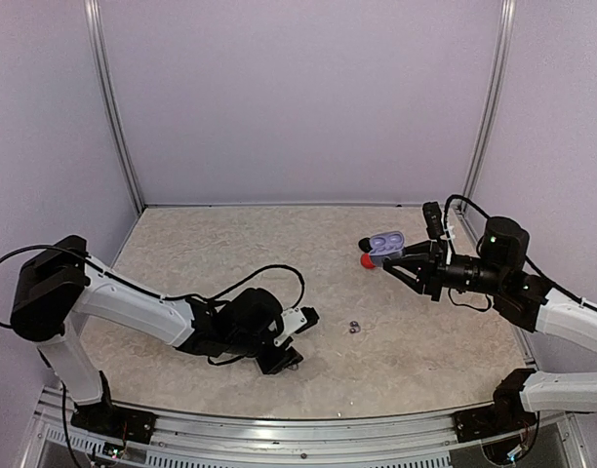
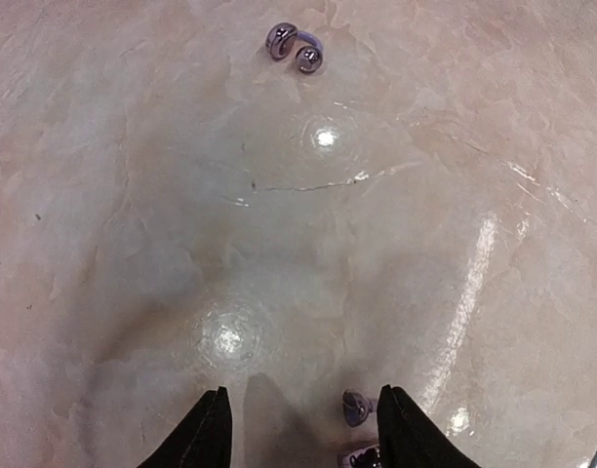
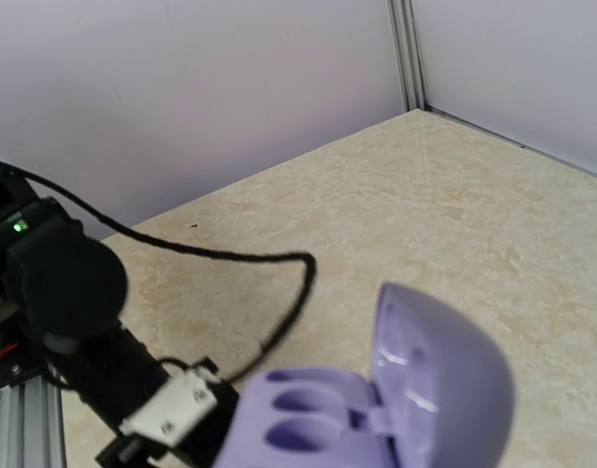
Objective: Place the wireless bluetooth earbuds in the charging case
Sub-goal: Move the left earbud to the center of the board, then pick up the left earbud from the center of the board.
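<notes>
One small purple earbud with two round ends lies on the table; in the left wrist view it sits far ahead of the fingers. My left gripper (image 2: 304, 392) is low over the table (image 2: 133, 195) and open. A second small purple bud (image 2: 357, 407) sits close against the inner side of its right finger (image 2: 408, 434). My right gripper (image 1: 416, 261) is shut on an open purple charging case (image 1: 386, 243) held above the table. In the right wrist view the case (image 3: 377, 409) shows two empty wells and a raised lid; the fingers are hidden.
A small red thing (image 1: 367, 261) shows just under the case's left end; I cannot tell what it is. The left arm's black cable (image 3: 230, 258) loops over the table. Walls with metal corner posts (image 1: 118, 117) close in the beige table.
</notes>
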Action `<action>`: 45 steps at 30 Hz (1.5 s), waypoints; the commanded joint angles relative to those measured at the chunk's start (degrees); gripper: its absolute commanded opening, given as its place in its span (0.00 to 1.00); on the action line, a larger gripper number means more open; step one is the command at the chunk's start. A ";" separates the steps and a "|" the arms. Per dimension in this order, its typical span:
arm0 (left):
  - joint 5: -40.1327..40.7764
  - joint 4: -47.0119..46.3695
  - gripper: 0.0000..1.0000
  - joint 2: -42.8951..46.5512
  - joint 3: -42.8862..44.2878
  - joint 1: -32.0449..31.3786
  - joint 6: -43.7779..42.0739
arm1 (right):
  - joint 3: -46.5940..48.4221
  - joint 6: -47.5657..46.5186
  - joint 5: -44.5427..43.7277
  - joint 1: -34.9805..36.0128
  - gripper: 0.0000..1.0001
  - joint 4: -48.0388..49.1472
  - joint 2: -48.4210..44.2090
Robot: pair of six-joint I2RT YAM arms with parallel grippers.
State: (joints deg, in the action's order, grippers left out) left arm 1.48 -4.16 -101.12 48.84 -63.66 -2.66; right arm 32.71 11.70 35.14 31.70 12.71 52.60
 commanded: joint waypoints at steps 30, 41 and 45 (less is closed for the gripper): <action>1.67 -16.84 0.43 4.19 -12.32 -2.52 20.50 | -0.72 -0.10 0.20 -0.64 0.11 -0.08 -0.88; -1.12 -17.09 0.32 3.30 -12.01 -1.08 17.16 | -0.11 -0.63 1.06 -0.59 0.11 -0.32 -0.16; -1.12 -16.66 0.31 3.06 -11.94 -1.00 16.15 | 0.20 -0.78 1.15 -0.61 0.11 -0.53 0.26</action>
State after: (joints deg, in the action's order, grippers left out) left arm 1.28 -20.14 -97.21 35.75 -64.90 15.75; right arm 32.34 11.49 35.40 31.70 12.58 52.45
